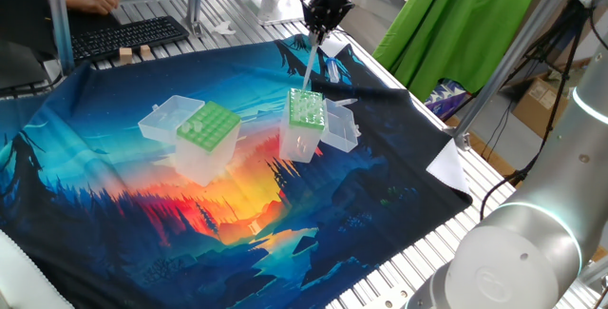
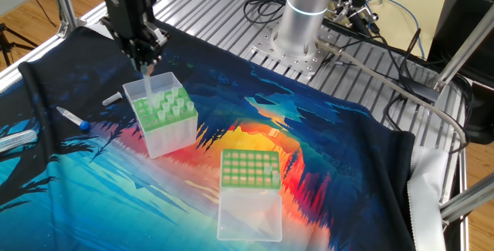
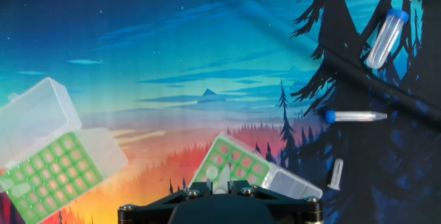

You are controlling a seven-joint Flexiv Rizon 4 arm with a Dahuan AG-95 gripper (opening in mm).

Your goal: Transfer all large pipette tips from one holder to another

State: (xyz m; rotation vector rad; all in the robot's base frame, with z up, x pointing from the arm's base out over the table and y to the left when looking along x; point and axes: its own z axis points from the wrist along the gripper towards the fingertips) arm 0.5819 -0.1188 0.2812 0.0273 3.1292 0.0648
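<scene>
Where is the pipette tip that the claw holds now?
In one fixed view, the long translucent pipette tip hangs from the claw, just above the clear box with green holed top.

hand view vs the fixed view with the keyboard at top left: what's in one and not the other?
Clearer in the hand view: a blue-capped tube lying on the cloth, a larger capped tube near the top right corner, and a small clear tube.

Keyboard view only: the keyboard, green fabric, and the gripper shut on a pipette tip above the box.

Both: the two green-topped boxes, one with few wide holes, one finely holed.
</scene>
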